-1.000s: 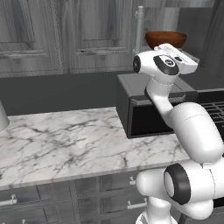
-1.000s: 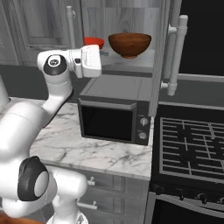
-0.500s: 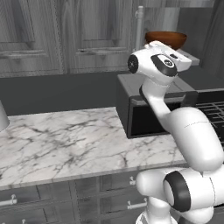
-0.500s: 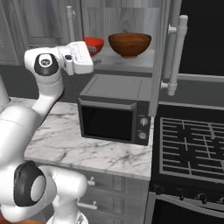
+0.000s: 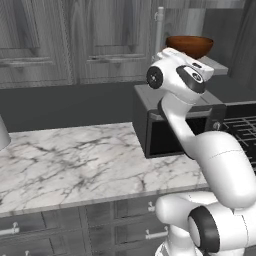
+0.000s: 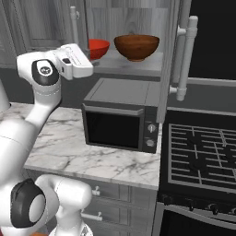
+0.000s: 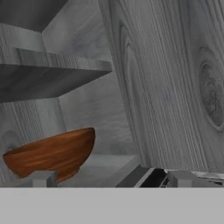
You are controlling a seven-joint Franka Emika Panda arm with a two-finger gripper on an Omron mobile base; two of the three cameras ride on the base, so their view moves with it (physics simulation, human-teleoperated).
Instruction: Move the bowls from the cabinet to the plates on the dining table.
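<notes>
The cabinet (image 6: 138,18) stands open above the microwave, and two bowls rest on its grey shelf. The dark brown bowl (image 6: 137,46) (image 5: 189,45) is in the middle of the shelf. To its left the red bowl (image 6: 100,46) is partly hidden behind my hand. My gripper (image 7: 111,179) is open and holds nothing. It hangs in front of the shelf, short of the brown bowl (image 7: 52,152), which lies toward the left fingertip (image 7: 43,178). The open door (image 7: 175,87) rises on the right. The plates and the dining table are out of view.
A black microwave (image 6: 122,120) sits on the marble counter (image 5: 75,165) right under the shelf. The open door's long bar handles (image 6: 184,60) hang to the right. A black stove (image 6: 203,156) is further right. Closed wall cabinets (image 5: 65,40) run to the left.
My hand has drawn a little to the left and back from the shelf, uncovering more of the red bowl. The jaws stayed open and the bowls have not moved.
</notes>
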